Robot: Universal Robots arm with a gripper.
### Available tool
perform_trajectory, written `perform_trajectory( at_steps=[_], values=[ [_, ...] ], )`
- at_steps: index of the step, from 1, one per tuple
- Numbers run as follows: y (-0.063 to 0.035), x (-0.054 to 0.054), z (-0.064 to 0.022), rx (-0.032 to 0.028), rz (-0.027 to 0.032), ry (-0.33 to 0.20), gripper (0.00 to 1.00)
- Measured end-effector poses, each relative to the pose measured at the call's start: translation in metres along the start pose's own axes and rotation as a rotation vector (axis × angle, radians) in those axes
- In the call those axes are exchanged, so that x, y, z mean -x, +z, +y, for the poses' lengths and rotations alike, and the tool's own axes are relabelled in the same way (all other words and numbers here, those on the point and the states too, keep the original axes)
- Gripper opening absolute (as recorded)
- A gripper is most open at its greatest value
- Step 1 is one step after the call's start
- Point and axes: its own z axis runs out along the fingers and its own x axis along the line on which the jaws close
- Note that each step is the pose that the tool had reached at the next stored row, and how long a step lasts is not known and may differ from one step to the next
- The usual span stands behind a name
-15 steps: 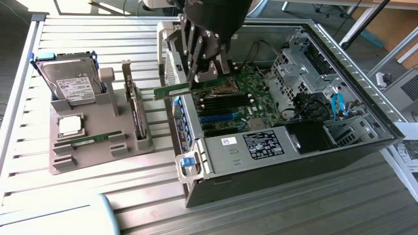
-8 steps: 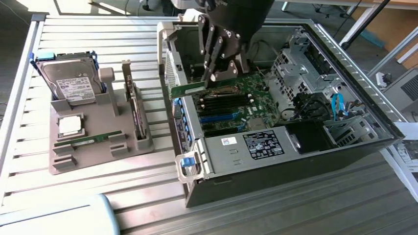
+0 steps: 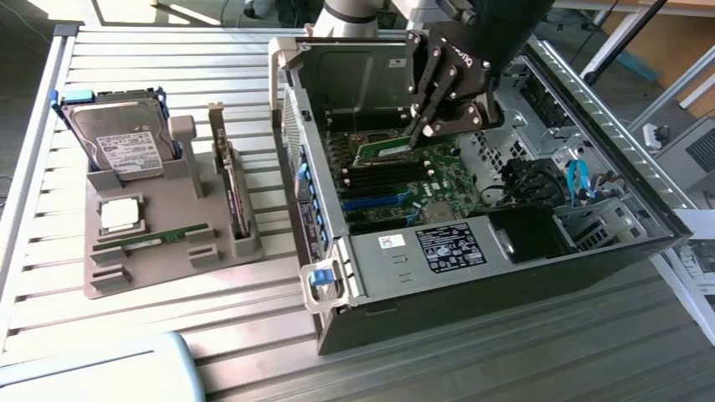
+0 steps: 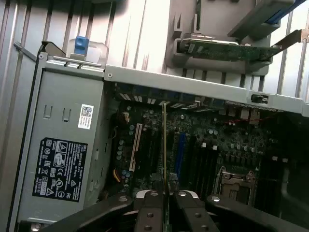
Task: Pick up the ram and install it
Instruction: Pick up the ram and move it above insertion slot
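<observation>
Item: long thin green circuit-board ram stick (image 3: pixel 386 152). Loc: pinched in black two-finger gripper (image 4: pixel 165 197), jaws narrow, above green motherboard (image 3: pixel 416 191) inside open grey PC case (image 3: pixel 470 260). Step: install, prob. needs stick's edge lined w/ slot.

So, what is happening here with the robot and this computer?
The robot arm's tool is shut on a green RAM stick and holds it inside the open computer case, just above the motherboard. The stick does not look seated in a slot yet. On the exterior view's left, a grey tray carries a hard drive, a processor and an expansion card.
</observation>
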Motion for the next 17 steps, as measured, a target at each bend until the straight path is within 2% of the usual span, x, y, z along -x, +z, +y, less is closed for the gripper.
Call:
perform_trajectory(
  at_steps=[12,13,16,17],
  values=[
    [-0.0003,-0.008,-0.0522,0.0089,-0.0013,0.0,0.14],
    [-0.0003,-0.009,-0.0586,0.0099,-0.0013,0.0,0.14],
    [0.0004,-0.011,-0.0683,0.0104,-0.0022,0.005,0.14],
    [0.0007,-0.011,-0.0686,0.01,-0.0029,0.018,0.14]
  ],
)
